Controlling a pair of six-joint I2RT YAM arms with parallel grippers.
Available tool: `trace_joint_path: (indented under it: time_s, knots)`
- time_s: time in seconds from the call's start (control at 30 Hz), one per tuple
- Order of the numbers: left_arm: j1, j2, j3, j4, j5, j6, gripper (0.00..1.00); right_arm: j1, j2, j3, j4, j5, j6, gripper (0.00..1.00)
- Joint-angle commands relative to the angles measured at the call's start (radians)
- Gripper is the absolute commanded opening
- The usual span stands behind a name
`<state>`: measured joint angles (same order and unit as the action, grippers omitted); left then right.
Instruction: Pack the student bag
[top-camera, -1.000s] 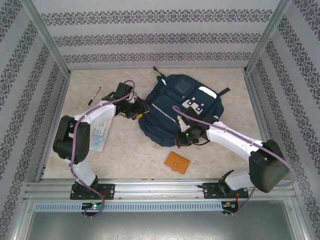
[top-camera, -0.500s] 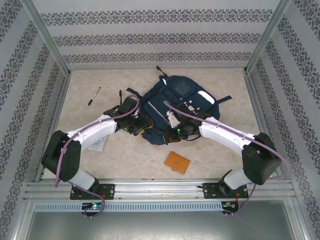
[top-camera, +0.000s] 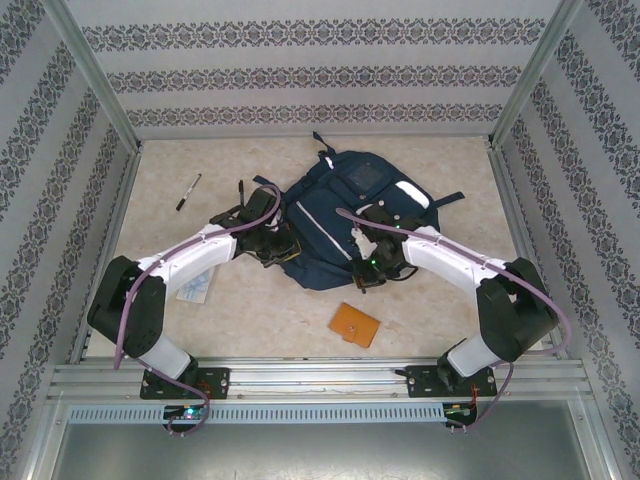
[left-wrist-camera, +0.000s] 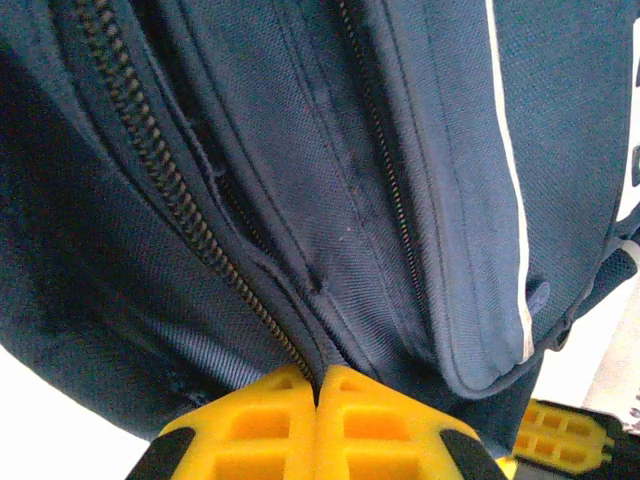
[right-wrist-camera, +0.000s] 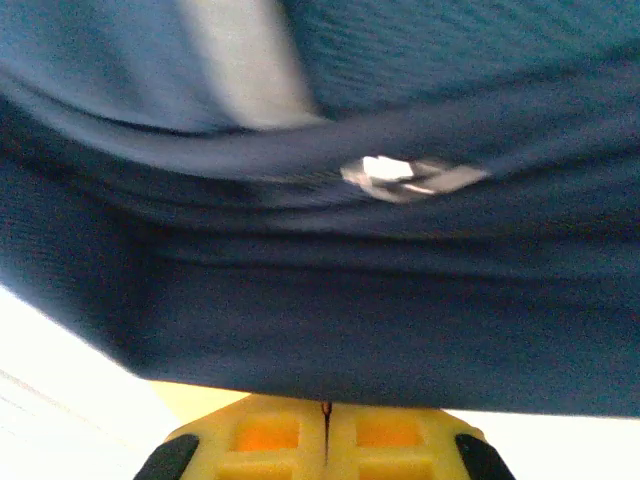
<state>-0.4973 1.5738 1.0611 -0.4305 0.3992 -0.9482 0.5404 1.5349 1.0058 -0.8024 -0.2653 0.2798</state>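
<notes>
No word, number or brand mark can be read on the student bag (top-camera: 350, 215) or anything near it.

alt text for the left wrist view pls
The yellow left gripper is shut on a fold of the navy student bag, beside a dark zipper running diagonally up the fabric. A thin white stripe runs down the right.

Left arm extends toward 1 o'clock, right toward 11. Left gripper (left-wrist-camera: 318, 385) fingers pressed together; right gripper (right-wrist-camera: 325, 408) likewise.
</notes>
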Motion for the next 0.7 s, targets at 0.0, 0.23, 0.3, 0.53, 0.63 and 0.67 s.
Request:
trace_joint_path:
  time_s: [0.0,0.23,0.3,0.53,0.63,0.67]
  knots:
    - [0.03,0.006,0.042,-0.034,0.01,0.045,0.0,-0.067,0.021,0.015,-0.121,0.11,-0.063,0.0]
    - [0.037,-0.028,0.056,-0.076,0.019,0.099,0.0,-0.237,0.076,-0.007,-0.098,0.346,0.035,0.02]
    - [0.039,-0.034,0.047,-0.076,0.032,0.11,0.0,-0.285,0.057,-0.037,-0.04,0.355,0.042,0.02]
    - [0.037,-0.034,0.023,-0.07,0.091,0.135,0.0,-0.417,-0.018,-0.115,0.141,0.3,0.063,0.11]
    - [0.019,-0.043,0.017,-0.045,0.123,0.126,0.0,-0.432,-0.037,-0.105,0.126,0.257,0.048,0.24]
    - [0.004,-0.053,0.017,-0.028,0.131,0.129,0.07,-0.433,-0.058,-0.102,0.114,0.255,0.039,0.29]
